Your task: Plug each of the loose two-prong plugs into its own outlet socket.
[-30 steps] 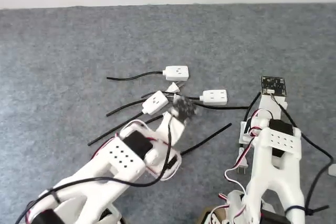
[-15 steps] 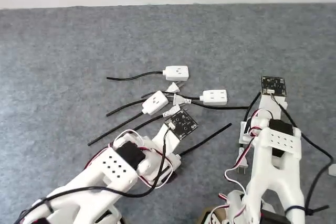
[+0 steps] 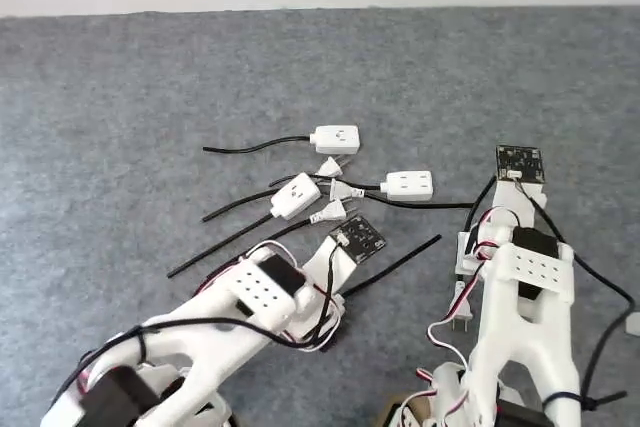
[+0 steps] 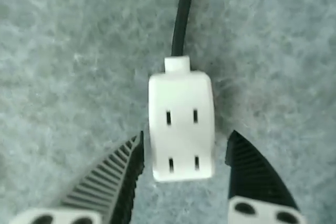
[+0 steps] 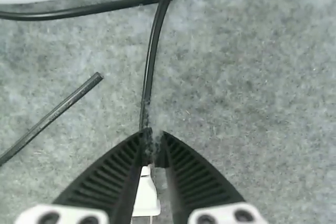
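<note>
As you read across the grey tabletop from its left side, you may list the following. Left arm: low at the near left, angled toward the group of sockets. Left tool: open, one finger on each side of a white outlet socket that lies flat with its slots up. You cannot tell whether the fingers touch it. Its black lead runs off from the end away from the tool. Middle group, from the high view: near-left outlet; far outlet; small plug, low plug and corded plug, all loose between the outlets; right-hand outlet. Right arm: at the near right. Right tool: closed at the cord just above a white plug. The plug's black cord leaves the fingertips and runs over the tabletop, just beside a loose cord end.
</note>
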